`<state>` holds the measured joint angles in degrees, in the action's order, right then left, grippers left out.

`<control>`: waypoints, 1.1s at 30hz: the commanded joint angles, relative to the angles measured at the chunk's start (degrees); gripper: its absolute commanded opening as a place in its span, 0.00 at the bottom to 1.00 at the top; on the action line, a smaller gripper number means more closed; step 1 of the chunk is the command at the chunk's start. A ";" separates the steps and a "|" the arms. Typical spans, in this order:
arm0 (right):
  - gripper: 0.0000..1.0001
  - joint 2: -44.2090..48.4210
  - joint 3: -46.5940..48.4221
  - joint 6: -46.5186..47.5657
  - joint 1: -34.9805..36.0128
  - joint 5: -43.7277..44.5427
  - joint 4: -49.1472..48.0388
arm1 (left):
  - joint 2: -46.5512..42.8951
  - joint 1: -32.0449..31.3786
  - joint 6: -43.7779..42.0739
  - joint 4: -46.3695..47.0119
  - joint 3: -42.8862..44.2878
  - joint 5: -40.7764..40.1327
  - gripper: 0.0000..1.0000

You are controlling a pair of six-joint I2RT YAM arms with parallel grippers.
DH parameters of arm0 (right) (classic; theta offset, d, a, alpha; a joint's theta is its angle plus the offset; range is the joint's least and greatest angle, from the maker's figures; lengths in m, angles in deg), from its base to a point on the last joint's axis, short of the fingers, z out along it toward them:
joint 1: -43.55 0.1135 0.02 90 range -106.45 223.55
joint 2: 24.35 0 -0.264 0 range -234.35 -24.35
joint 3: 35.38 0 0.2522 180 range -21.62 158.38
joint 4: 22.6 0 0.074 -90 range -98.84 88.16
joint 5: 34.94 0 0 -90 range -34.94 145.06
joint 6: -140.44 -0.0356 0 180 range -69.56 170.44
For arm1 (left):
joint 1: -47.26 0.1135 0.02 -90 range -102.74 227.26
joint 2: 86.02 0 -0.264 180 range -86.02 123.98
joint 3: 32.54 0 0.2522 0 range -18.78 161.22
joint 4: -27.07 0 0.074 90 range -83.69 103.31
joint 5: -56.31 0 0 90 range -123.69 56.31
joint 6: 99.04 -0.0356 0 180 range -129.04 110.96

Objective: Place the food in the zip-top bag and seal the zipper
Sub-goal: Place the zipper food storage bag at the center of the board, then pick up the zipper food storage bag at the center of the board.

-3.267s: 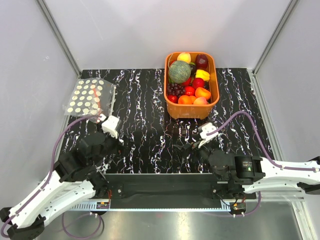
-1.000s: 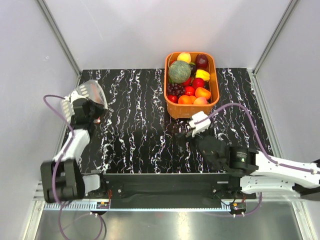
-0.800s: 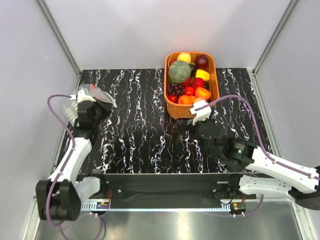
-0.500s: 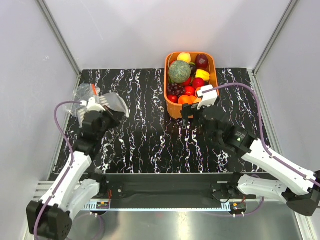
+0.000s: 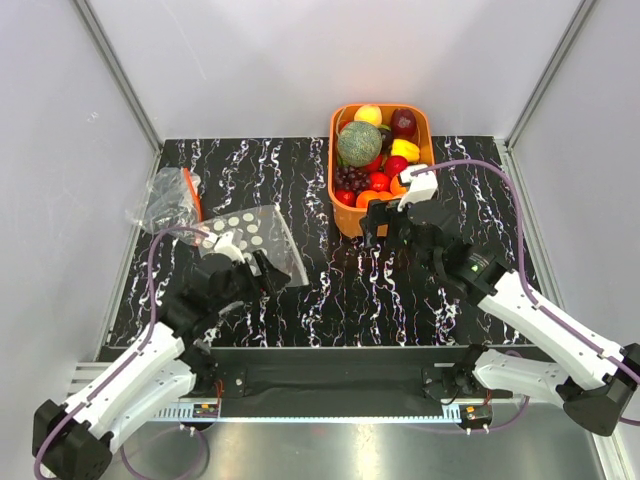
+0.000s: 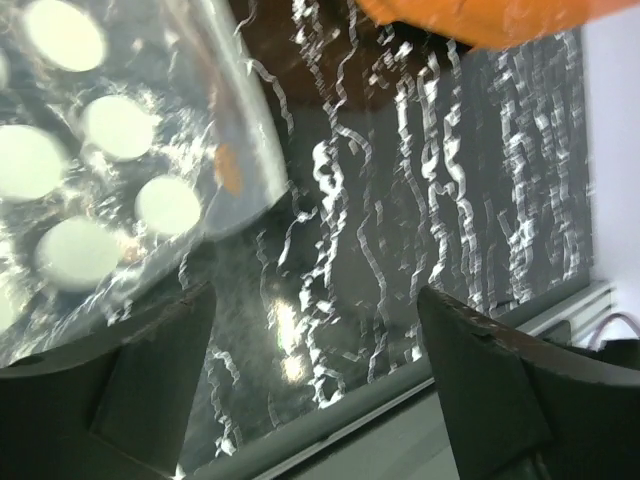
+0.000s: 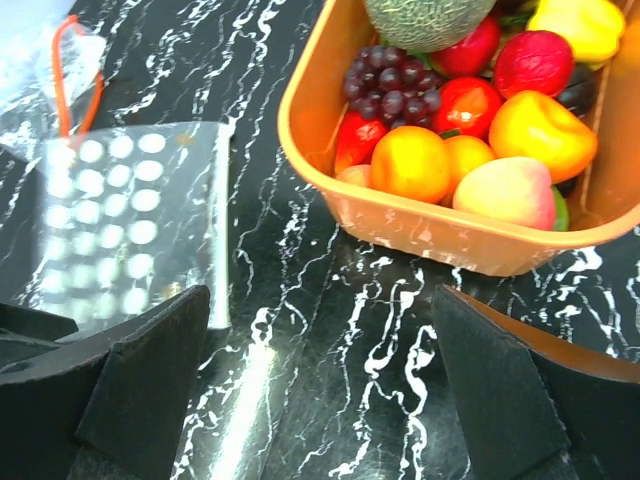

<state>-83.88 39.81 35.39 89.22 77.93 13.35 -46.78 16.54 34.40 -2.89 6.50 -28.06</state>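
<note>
The dotted zip-top bag (image 5: pixel 250 232) lies flat on the black marbled table, left of centre. It also shows in the left wrist view (image 6: pixel 90 180) and the right wrist view (image 7: pixel 130 220). Its pale zipper strip (image 7: pixel 222 230) runs along the edge facing the basket. My left gripper (image 5: pixel 262 268) (image 6: pixel 315 300) is open at the bag's near edge, with the bag by its left finger. The green melon (image 5: pixel 358 143), an orange fruit (image 7: pixel 410 163) and a peach fruit (image 7: pixel 503 192) sit in the orange basket (image 5: pixel 336 150). My right gripper (image 5: pixel 383 225) (image 7: pixel 322 300) is open and empty above the table, just before the basket's front wall.
A second crumpled clear bag with an orange strip (image 5: pixel 170 195) lies at the far left near the wall. The basket holds several other toy fruits, grapes among them. Metal frame posts and white walls bound the table on three sides.
My left arm has moved lower over the table's left side, bringing the dotted bag, which now lies flat. My right gripper has moved up to the basket's front.
</note>
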 commanded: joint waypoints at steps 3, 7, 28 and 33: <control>1.00 0.11 -0.17 -2.52 -0.41 -3.88 -1.28 | -4.35 -3.90 -2.48 -9.80 7.06 -11.49 0.89; 1.00 0.29 -1.66 -3.85 -0.41 -5.64 -1.45 | 3.16 -7.59 -6.34 -13.41 12.33 -18.54 0.89; 0.96 9.25 -7.38 -7.01 -0.41 -7.32 0.39 | 60.50 -11.55 -16.63 -14.80 46.43 -34.54 0.89; 0.95 10.22 -7.29 -7.10 -0.41 -8.28 0.13 | 66.30 -11.56 -16.90 -18.51 51.45 -37.97 0.87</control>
<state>-74.74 32.55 28.95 89.15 70.52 14.25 17.39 5.13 18.40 -19.22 54.63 -61.57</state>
